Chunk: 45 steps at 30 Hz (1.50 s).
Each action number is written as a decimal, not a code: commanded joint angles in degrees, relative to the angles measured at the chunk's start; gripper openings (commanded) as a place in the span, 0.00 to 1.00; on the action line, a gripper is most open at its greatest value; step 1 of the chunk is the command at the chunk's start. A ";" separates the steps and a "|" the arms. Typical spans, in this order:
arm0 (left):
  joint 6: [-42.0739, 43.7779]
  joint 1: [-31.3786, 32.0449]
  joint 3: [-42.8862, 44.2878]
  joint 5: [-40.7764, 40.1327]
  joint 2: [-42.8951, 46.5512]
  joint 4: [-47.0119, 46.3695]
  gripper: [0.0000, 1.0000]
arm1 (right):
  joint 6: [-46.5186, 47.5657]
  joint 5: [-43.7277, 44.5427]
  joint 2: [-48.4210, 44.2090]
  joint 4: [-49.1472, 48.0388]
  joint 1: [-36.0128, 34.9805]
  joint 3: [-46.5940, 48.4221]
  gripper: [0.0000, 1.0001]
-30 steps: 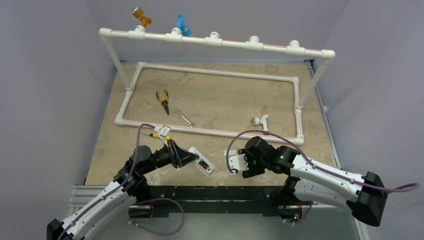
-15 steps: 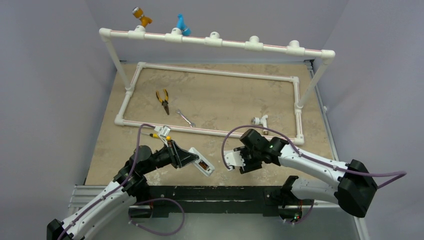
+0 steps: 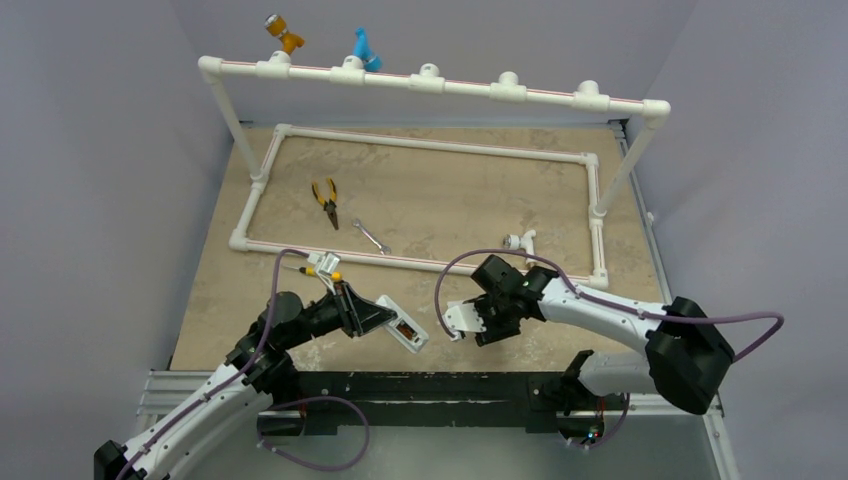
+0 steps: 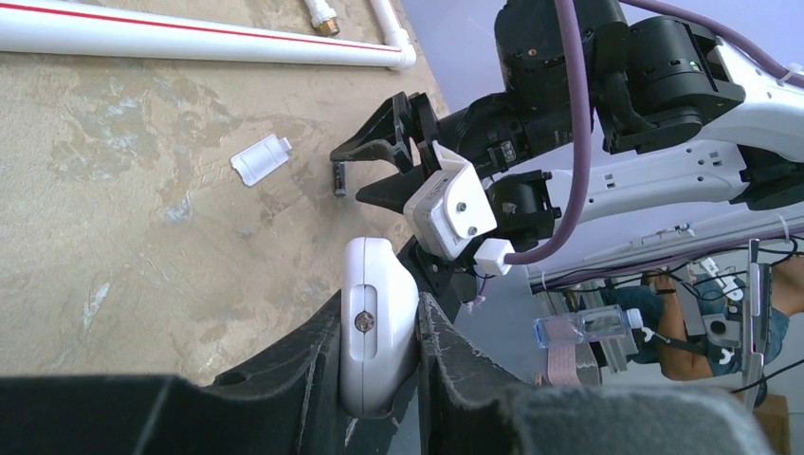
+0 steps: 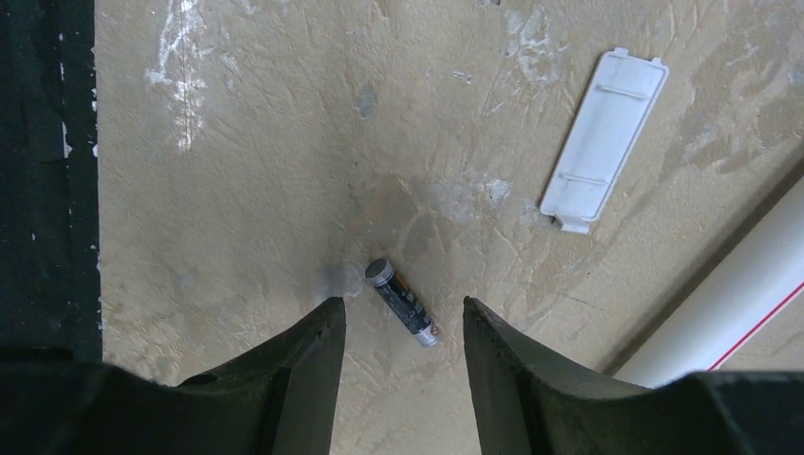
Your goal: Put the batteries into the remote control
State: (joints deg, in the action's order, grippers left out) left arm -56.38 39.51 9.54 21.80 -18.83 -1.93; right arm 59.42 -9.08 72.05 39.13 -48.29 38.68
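Clamping the remote control [image 4: 379, 332] in the left gripper [image 4: 379, 305], narrow jaws pinching its front and back faces and holding it, by the look of it, up off the table. Probably offering it toward the other arm as a steady target for loading.

Straddling one battery [image 5: 405, 303] with the right gripper [image 5: 401, 311], fingers standing about half apart, one on each side and touching nothing. Likely lining up for a pinch across the thin body. Leaving that battery lying slantwise on the table [image 5: 237, 171].

Keeping the white cover [image 5: 602, 142] apart from the battery, beside the near rail of a white pipe frame [image 5: 730, 313], seemingly parked there until the compartment is filled. Not showing the second battery clearly in any view, so not telling where it is.

Working over a tan, mottled, scuffed tabletop with a black strip [image 5: 47, 190] along the near edge. Sharing the far part, inside the frame, with yellow-handled pliers [image 3: 325, 203] and a small wrench [image 3: 372, 237], both well apart from the grippers. Boxing everything in with plain lilac-grey walls [image 3: 100, 200].
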 commanded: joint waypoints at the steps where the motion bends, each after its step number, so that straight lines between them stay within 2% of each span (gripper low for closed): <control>1: 0.56 0.14 2.13 -0.36 0.71 -1.65 0.00 | 1.70 -1.82 1.20 0.24 0.70 2.67 0.46; 8: 0.83 0.14 2.49 -0.37 1.15 -0.72 0.00 | 2.96 -3.91 4.61 1.41 4.50 4.46 0.42; 20: 1.27 0.13 2.59 -1.25 3.75 1.82 0.00 | 3.78 -5.93 10.49 6.22 5.14 7.75 0.30; 31: 1.16 0.14 2.65 -1.20 3.31 1.82 0.00 | -1.74 -7.71 9.57 5.83 5.14 6.73 0.07; 34: 1.14 0.18 2.68 -1.15 3.24 1.79 0.00 | -4.48 -8.86 9.24 5.36 5.19 7.25 0.00; 39: 1.01 0.16 2.70 -1.42 3.32 1.83 0.00 | -10.35 -9.77 4.96 1.32 5.14 6.19 0.00; 45: 1.10 0.18 2.87 -2.05 2.35 1.18 0.00 | -36.26 -2.01 -6.23 -10.67 5.06 4.76 0.00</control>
State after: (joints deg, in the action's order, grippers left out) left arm -55.94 39.51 9.69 20.53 -15.68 1.93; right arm 41.91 -15.03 72.51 37.63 -43.33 43.40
